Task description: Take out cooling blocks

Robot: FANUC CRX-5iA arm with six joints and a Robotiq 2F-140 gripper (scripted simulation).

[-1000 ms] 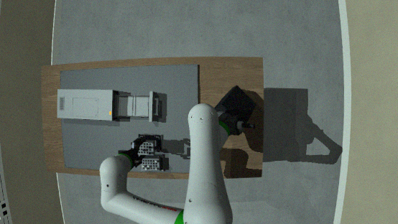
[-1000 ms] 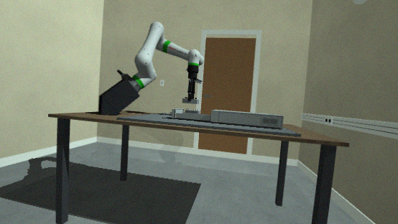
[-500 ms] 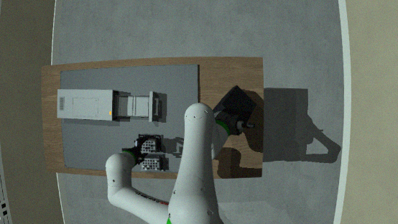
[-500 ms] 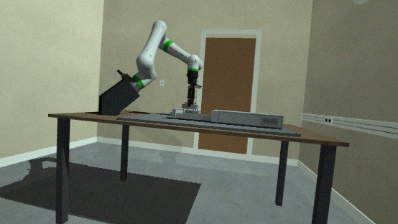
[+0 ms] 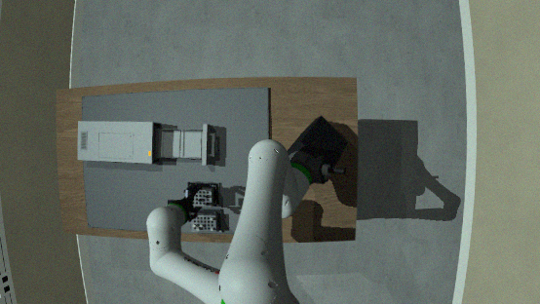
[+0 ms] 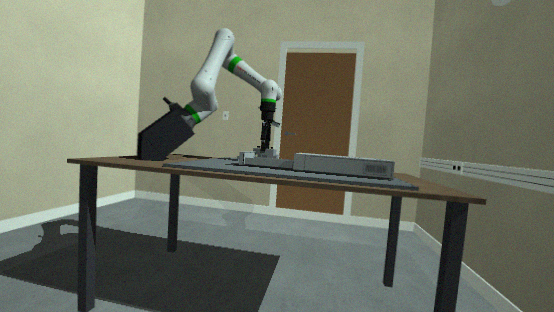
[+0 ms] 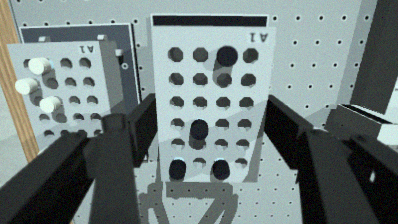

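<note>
White-capped block is on D2; black-capped block is pinched by gripper at D1, seating unconfirmed; release and closing of emptied drawer, lamp lit, remain.

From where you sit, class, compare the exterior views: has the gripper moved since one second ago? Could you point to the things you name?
Yes, downward: the gripper (image 5: pixel 201 196) (image 6: pixel 265 149) (image 7: pixel 210 109) is now closer to the tabletop (image 5: pixel 312 93) (image 6: pixel 450 194) (image 7: pixel 18 105) in the exterior view.
</note>
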